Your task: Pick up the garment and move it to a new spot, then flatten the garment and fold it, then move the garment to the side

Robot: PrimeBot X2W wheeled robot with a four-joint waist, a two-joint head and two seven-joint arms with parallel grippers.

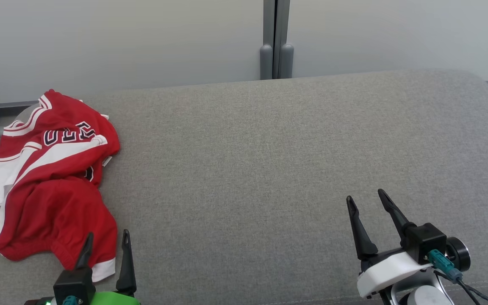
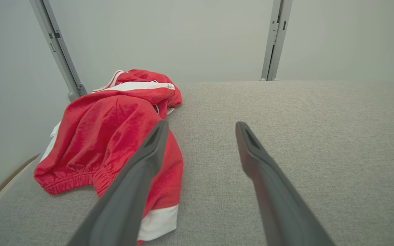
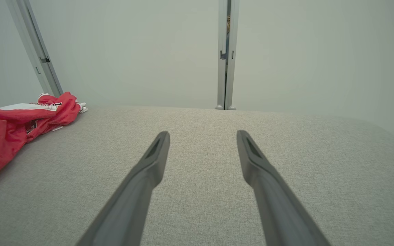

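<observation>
Crumpled red-and-white fabric garment w/ dark lettering (image 1: 53,182) lies bunched at the far left of the grey woven-fabric cushion (image 1: 248,148), not spread flat. Left pincer (image 1: 107,233) is at the garment's near hem, fingers wide apart, nothing between them. In the left wrist view one finger overlaps the red cloth; can't tell if it touches. Right pincer (image 1: 365,195) is also spread wide & empty, over bare cushion, well apart from the garment. Pale wall panels (image 1: 142,38) behind.
</observation>
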